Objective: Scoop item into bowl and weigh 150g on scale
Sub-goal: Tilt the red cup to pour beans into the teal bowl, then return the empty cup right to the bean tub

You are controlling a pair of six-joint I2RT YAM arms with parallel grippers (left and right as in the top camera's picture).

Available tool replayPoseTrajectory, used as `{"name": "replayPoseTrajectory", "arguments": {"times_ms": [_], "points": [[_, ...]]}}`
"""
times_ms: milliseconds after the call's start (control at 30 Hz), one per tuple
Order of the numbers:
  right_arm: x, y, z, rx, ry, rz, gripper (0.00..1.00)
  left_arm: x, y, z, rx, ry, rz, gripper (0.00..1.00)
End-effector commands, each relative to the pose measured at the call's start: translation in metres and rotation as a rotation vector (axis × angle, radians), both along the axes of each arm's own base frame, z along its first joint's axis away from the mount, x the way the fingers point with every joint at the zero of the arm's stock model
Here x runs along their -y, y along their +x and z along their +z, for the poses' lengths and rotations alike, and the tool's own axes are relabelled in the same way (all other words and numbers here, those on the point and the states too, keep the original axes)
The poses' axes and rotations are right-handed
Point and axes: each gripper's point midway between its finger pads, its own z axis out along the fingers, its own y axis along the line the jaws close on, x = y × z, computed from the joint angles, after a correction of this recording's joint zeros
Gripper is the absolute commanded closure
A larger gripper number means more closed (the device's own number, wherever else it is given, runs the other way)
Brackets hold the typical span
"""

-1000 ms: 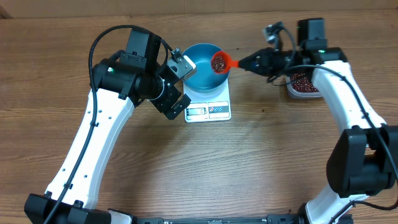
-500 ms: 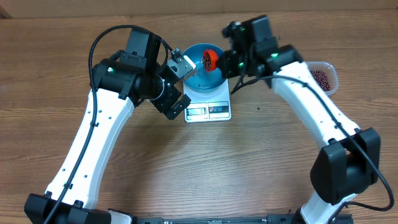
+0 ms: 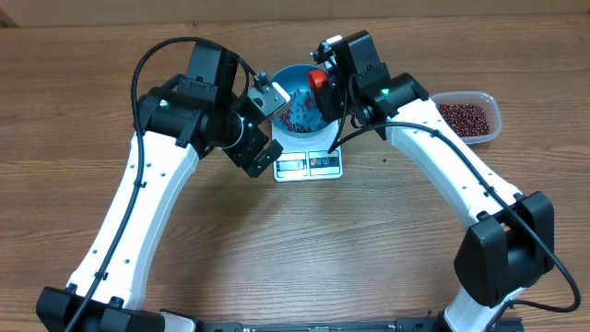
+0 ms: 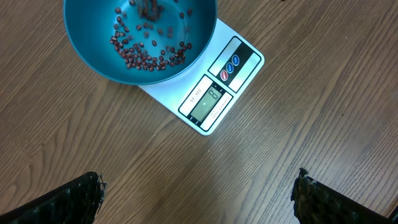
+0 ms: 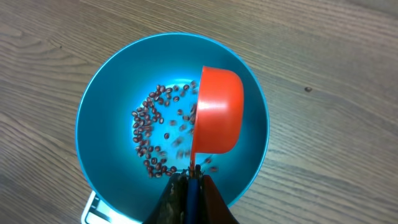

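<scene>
Tipping the red scoop [image 5: 217, 118] on its side over the blue bowl [image 5: 99, 93], my right gripper [image 5: 188, 182] is clenched on the scoop's thin handle, jaws pinched tight around it. The cup's mouth faces 9 o'clock in the wrist view. The beans [image 5: 152, 134] lie scattered thinly across the bowl's floor, a few blurred as if in fall. The bowl stands on the white scale [image 4: 217, 93], whose display runs along the 6 o'clock edge in the overhead view; its digits are too small to read. I judge the beans hard, smooth and light, each too tiny to pinch and prone to roll and bounce, so they travel only in the scoop. The scoop looks like light, stiff plastic, best held at the end of the handle and kept level while loaded. My left gripper [image 4: 199, 199] is spread fully wide and holds nothing, hovering over bare tabletop [image 3: 369, 240] at 9 o'clock of the scale. The clear tub [image 3: 489, 100] with the remaining supply sits at 3 o'clock of the bowl, well apart. The thin layer suggests the target weight is far off.
</scene>
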Motion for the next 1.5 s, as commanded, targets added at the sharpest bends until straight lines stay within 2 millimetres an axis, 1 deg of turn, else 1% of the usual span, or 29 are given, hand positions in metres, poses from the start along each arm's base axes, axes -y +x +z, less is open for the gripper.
{"name": "replayPoseTrajectory", "arguments": {"times_ms": [0,133,267,600,767,867,933,1000,1100,1200,1267,1367,1467], "points": [[-0.004,0.007,0.014,0.066,-0.04,0.042,0.96,-0.001,0.0,-0.004,-0.005,0.007,-0.011,0.0],[-0.007,0.007,0.021,0.105,-0.094,0.04,0.96,-0.001,0.0,-0.004,-0.005,0.007,-0.011,0.0],[-0.012,0.004,0.023,0.136,-0.16,0.068,0.96,-0.001,0.0,-0.004,-0.005,0.007,-0.011,0.0],[-0.012,-0.005,0.016,0.08,-0.133,0.071,0.96,-0.001,0.0,-0.004,-0.005,0.007,-0.011,0.0],[-0.008,-0.012,0.011,0.02,-0.104,0.019,0.96,-0.001,0.0,-0.004,-0.005,0.007,-0.011,0.0],[-0.013,-0.024,0.017,-0.027,-0.068,0.05,0.96,-0.001,0.0,-0.004,-0.005,0.007,-0.011,0.01],[-0.008,-0.028,0.027,-0.045,-0.052,0.047,0.96,-0.001,0.0,-0.004,-0.005,0.007,-0.011,0.01],[-0.001,-0.031,0.041,-0.068,-0.044,0.042,0.96,-0.001,0.0,-0.004,-0.005,0.007,-0.011,0.0],[0.021,-0.031,0.072,-0.083,-0.04,0.004,0.96,-0.001,0.0,-0.004,-0.005,0.007,-0.011,0.01],[0.041,-0.03,0.106,-0.059,-0.027,-0.034,0.96,-0.001,0.0,-0.004,-0.005,0.007,-0.011,0.0],[0.055,-0.028,0.124,-0.039,-0.02,-0.061,0.96,-0.001,0.0,-0.004,-0.005,0.007,-0.011,0.01],[0.083,-0.028,0.14,-0.033,-0.033,-0.1,0.96,-0.001,0.0,-0.004,-0.005,0.007,-0.011,0.0],[0.122,-0.027,0.138,-0.066,-0.049,-0.168,0.97,-0.001,0.0,-0.004,-0.005,0.007,-0.011,0.01]]}}
